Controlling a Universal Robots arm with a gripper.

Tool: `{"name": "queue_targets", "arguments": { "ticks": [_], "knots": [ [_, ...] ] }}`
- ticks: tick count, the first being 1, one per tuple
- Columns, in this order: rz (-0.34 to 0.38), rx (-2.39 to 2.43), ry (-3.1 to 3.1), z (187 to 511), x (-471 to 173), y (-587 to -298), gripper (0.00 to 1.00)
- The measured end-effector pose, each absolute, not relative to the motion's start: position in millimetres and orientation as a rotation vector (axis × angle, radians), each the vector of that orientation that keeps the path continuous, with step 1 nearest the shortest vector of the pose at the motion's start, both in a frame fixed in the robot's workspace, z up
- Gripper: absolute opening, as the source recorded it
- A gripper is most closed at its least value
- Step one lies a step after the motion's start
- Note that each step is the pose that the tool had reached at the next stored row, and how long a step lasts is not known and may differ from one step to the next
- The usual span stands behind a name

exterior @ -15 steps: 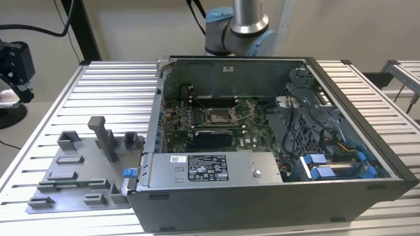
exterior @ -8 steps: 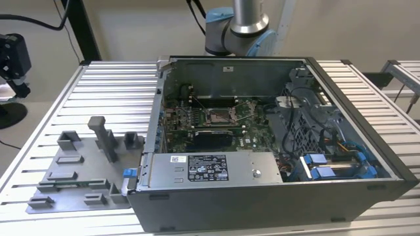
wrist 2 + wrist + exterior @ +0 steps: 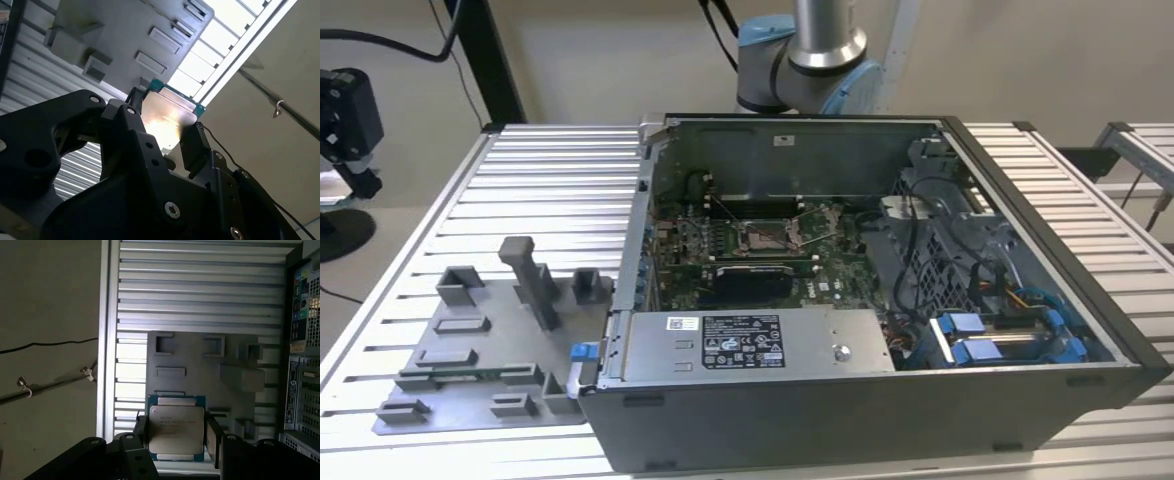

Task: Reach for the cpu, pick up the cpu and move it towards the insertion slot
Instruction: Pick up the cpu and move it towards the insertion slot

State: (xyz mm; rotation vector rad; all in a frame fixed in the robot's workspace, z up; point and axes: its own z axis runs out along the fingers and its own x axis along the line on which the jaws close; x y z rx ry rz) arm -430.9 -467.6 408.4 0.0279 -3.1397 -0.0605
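The open computer case (image 3: 854,420) on the ribbed metal bench (image 3: 547,170) holds a green motherboard (image 3: 847,270), and in that board sits the insertion slot (image 3: 765,237), a square with a shiny metal frame and a dark centre. Inside the case there is also a silver box (image 3: 747,345) along its near wall and a tangle of cables (image 3: 947,250). Outside the case, over the matte grey fixture plate (image 3: 200,375) beside it, the black end effector (image 3: 177,425) is clamped on the cpu (image 3: 176,427), a flat square chip with a silvery lid on a thin green edge, one finger against each side.
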Motion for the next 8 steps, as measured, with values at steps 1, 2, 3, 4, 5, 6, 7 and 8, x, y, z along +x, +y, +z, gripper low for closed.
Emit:
{"name": "queue_targets", "arguments": {
  "ticks": [1,2,3,4,5,6,7,8],
  "knots": [
    [-0.06,0.028,-3.14,408.6,-430.4,-467.6,0.0],
    [-0.06,0.028,-3.14,408.5,-429.8,-467.7,0.0],
    [-0.061,0.028,-3.14,408.3,-428.7,-467.7,0.0],
    [-0.061,0.028,-3.14,408.4,-427.5,-467.7,0.0],
    [-0.06,0.028,-3.14,408.4,-426.1,-467.7,0.0],
    [-0.06,0.028,-3.14,408.4,-424.3,-467.7,0.0],
    [-0.06,0.028,-3.139,408.4,-422.3,-467.7,0.0],
    [-0.06,0.028,-3.139,408.4,-420.1,-467.7,0.0]
  ]
}}
